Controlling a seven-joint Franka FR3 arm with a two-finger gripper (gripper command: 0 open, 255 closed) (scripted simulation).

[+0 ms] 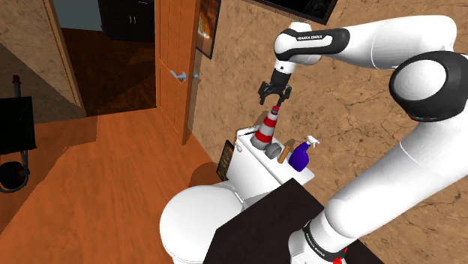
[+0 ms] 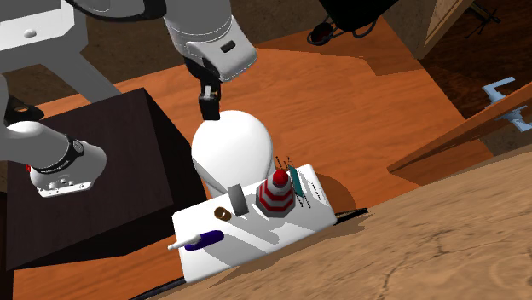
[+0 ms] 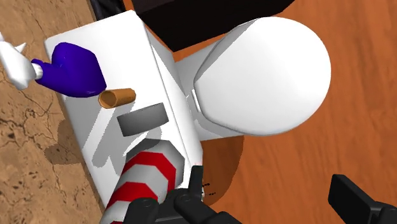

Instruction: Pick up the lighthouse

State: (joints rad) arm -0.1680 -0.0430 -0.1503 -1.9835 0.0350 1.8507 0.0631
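The lighthouse (image 1: pixel 266 131) is a red-and-white striped cone standing upright on the white toilet tank lid (image 1: pixel 246 138). It is also seen from above in the second exterior view (image 2: pixel 277 192). My gripper (image 1: pixel 274 99) hangs open well off to the side of its tip, touching nothing. In the wrist view the lighthouse (image 3: pixel 146 178) sits just outside one finger (image 3: pixel 191 194), not in the gap of the gripper (image 3: pixel 270 198). In the second exterior view the gripper (image 2: pixel 209 106) is over the toilet.
On the tank lid (image 3: pixel 108 51) also lie a blue spray bottle (image 3: pixel 73 69), a small brown cylinder (image 3: pixel 118 97) and a grey block (image 3: pixel 143 119). The white toilet bowl (image 1: pixel 199 217) adjoins the dark stand (image 1: pixel 262 225). An open wooden door (image 1: pixel 176 60) stands behind.
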